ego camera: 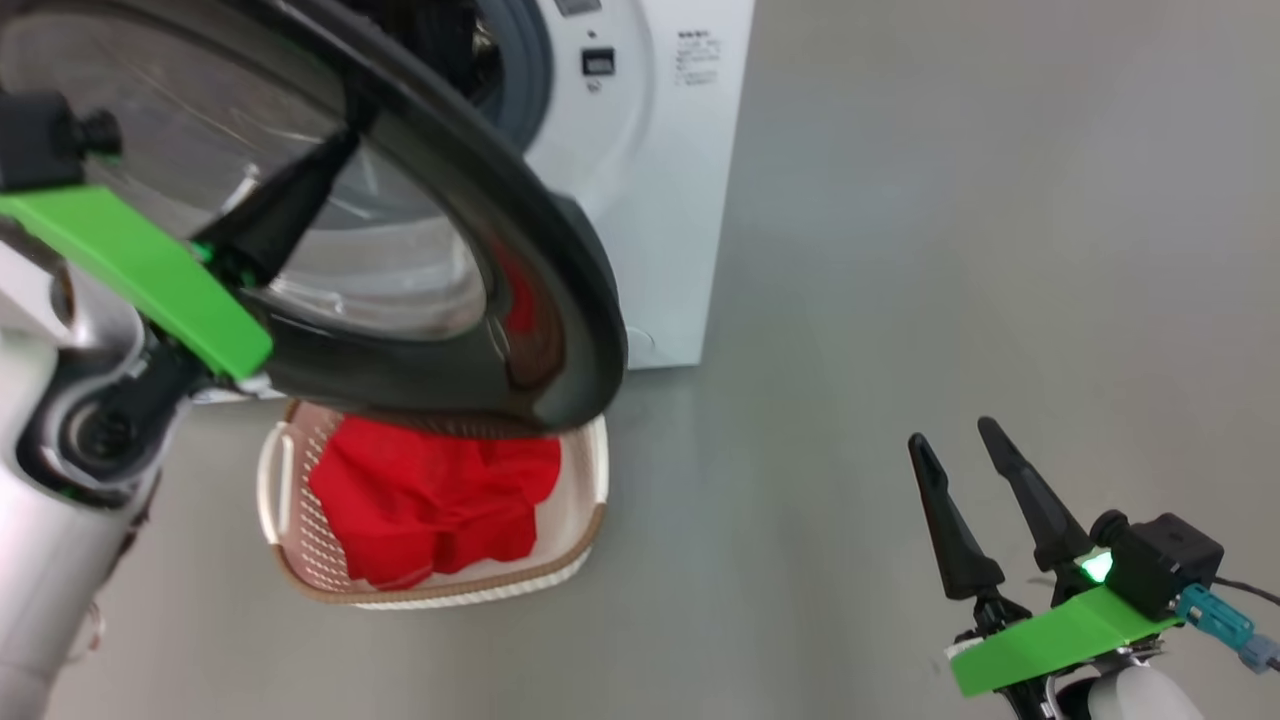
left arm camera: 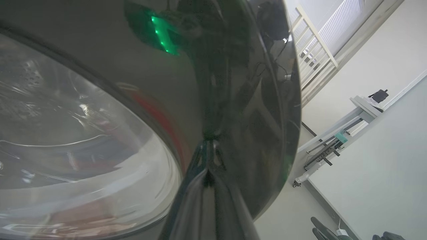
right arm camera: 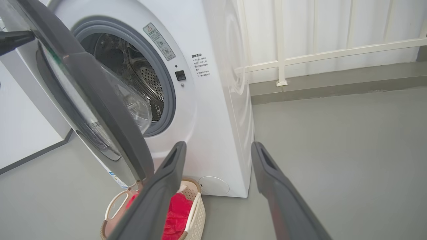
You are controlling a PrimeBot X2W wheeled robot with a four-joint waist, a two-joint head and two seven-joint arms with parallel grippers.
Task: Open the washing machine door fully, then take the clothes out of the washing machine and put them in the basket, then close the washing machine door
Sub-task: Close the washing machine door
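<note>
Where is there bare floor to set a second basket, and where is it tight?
Free: the grey floor right of the washing machine and basket, up to the open right gripper. Tight: where the door overhangs the basket of red clothes, the shut left gripper against it.

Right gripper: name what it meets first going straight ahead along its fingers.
Probably the white front of the washing machine, near its right corner: the right wrist view frames that spot between the fingers of the open right gripper. The washing machine door hangs left of that line; depth is unclear.
</note>
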